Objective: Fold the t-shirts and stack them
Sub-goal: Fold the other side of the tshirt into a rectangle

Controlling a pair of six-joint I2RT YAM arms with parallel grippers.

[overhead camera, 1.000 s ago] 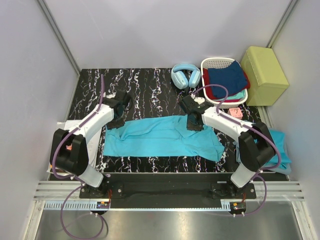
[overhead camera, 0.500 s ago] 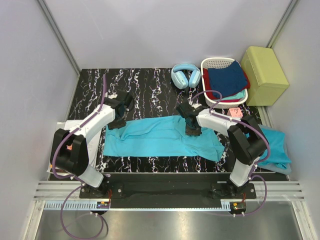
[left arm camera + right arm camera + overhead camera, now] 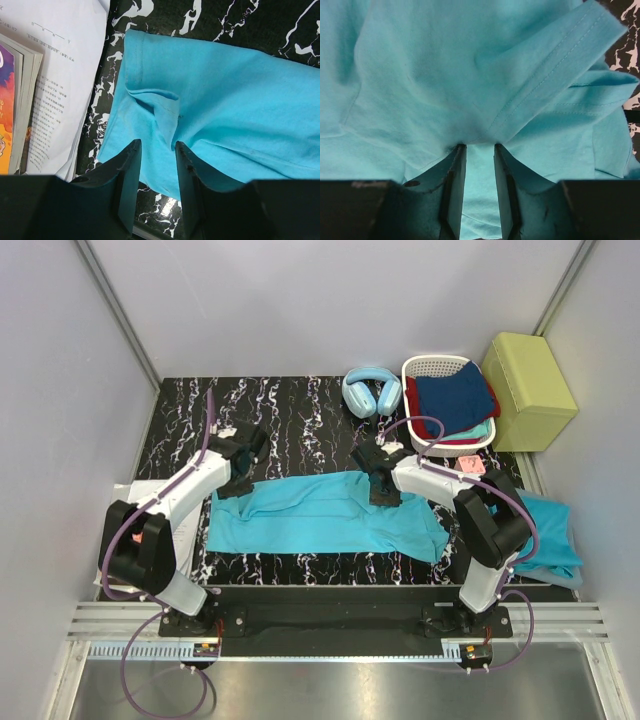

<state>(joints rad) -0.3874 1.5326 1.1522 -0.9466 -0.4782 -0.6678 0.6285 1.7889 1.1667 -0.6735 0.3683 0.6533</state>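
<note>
Black marbled table (image 3: 300, 410), turquoise t-shirt (image 3: 310, 515) across

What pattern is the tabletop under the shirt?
Black with white marble-like veins; the table shows best in the top external view.

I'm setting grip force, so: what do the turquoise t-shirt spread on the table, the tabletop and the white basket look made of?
T-shirt: thin soft knit, likely cotton, matte; it creases and shows stitched hems.
Tabletop: hard black white-veined surface, marble or a printed imitation.
Basket: probably moulded plastic, white, with perforated walls.
</note>
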